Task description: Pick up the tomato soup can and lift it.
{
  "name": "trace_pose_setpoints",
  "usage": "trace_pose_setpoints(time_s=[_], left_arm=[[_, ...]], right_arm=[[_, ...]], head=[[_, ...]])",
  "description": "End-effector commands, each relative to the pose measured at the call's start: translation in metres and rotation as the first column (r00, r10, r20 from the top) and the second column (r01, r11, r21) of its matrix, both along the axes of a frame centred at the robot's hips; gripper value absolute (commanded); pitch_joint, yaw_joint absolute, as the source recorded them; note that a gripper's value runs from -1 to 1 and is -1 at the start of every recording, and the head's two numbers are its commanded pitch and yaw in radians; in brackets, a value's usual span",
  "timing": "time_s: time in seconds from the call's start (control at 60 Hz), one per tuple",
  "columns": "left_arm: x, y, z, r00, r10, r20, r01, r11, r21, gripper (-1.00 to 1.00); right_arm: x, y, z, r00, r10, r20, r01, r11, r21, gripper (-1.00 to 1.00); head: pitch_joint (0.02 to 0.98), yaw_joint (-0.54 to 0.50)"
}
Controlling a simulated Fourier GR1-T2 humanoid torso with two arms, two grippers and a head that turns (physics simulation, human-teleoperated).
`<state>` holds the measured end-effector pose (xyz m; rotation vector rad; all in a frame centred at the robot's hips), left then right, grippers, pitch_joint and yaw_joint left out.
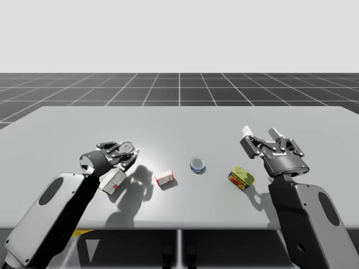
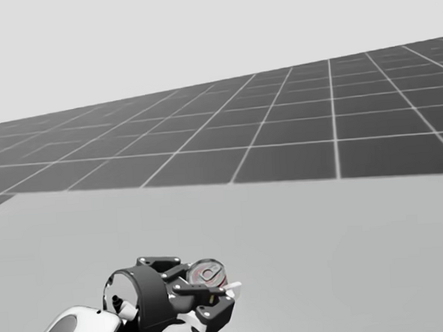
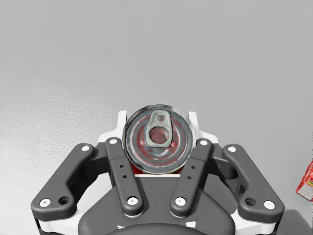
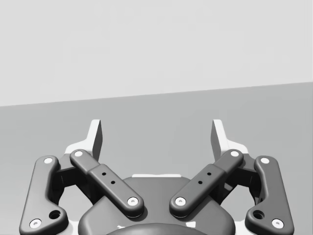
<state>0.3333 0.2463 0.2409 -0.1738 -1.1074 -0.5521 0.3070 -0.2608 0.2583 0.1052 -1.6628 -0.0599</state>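
Silver-lidded with a red wall, the tomato soup can sits clamped in my left gripper. A white finger presses on each side of it, and the pull-tab lid faces the wrist camera. In the high view the can is held above the grey table, and its shadow falls on the surface apart from it. A red-and-white box lies just under that arm. My right gripper hovers with its fingers spread wide and nothing between them. It is above and beside a green-and-yellow can. A small red-and-white box and a blue can lie between the arms.
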Motion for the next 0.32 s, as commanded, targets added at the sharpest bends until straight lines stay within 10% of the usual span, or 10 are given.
trace_pose_setpoints(time_s=[0.017, 0.317], left_arm=[[0.004, -0.015, 0.048, 0.992, -0.113, 0.054, 0.113, 0.994, 0.01, 1.0], [-0.005, -0.023, 0.117, 0.969, -0.114, 0.219, 0.108, 0.993, 0.039, 1.0]], right_arm=[[0.001, 0.0, 0.0, 1.0, 0.0, 0.0, 0.0, 1.0, -0.001, -1.0], [0.001, -0.001, 0.0, 1.0, 0.004, 0.007, -0.004, 1.0, -0.012, -1.0]], head=[[0.395, 0.32], [0.388, 0.31]])
